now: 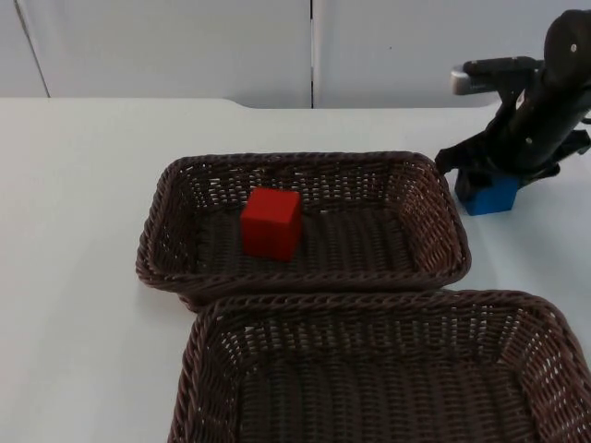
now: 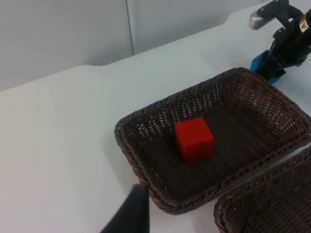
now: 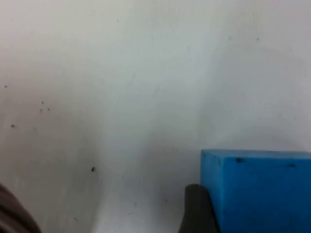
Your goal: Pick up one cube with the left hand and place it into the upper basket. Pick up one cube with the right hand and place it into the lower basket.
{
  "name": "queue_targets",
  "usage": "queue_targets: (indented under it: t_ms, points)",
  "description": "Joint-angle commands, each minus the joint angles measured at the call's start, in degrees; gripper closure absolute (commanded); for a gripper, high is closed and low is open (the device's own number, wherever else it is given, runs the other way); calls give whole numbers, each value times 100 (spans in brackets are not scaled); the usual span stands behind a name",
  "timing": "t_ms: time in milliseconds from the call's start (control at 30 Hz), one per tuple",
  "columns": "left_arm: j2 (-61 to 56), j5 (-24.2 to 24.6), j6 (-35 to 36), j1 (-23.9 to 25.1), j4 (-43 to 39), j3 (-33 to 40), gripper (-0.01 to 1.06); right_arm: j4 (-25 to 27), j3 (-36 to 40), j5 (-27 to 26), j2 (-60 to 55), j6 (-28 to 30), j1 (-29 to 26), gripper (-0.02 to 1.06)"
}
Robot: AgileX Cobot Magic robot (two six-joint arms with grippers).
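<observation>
A red cube [image 1: 271, 221] [image 2: 194, 139] lies inside the upper wicker basket [image 1: 305, 161] [image 2: 170, 101], left of its middle. The lower basket [image 1: 369, 303] [image 2: 223, 206] stands directly in front of it and holds nothing. A blue cube [image 1: 491, 196] [image 2: 260, 63] [image 3: 262, 189] rests on the white table just right of the upper basket's far right corner. My right gripper [image 1: 489, 180] is down over it, shut on it, with one black fingertip [image 3: 197, 211] pressed against the cube's side. My left gripper [image 2: 133, 213] hangs above the table to the left of the upper basket.
The two baskets nearly touch along their long rims. White table [image 1: 83, 231] spreads to the left of the baskets. The grey partition wall [image 1: 185, 46] closes off the far edge.
</observation>
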State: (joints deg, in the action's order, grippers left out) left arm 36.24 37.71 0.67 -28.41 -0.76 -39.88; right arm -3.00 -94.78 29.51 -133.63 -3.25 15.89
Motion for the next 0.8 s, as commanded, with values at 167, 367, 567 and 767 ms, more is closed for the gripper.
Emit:
queue_targets:
  t_ms: [167,367,567,767]
  points:
    - [-22,-20,35,-18,40,23,0,-173,-35,335,498,-11,14,105]
    - [-22,-20,35,-18,40,23,0,-186,-35,798,1068,-11,14,105]
    - [-22,-32,35,-18,40,23,0,-186,-35,1427,1695,-11,14,105]
    - [-22,-32,35,-18,40,23,0,-186,-35,1660,2151,15,14,105]
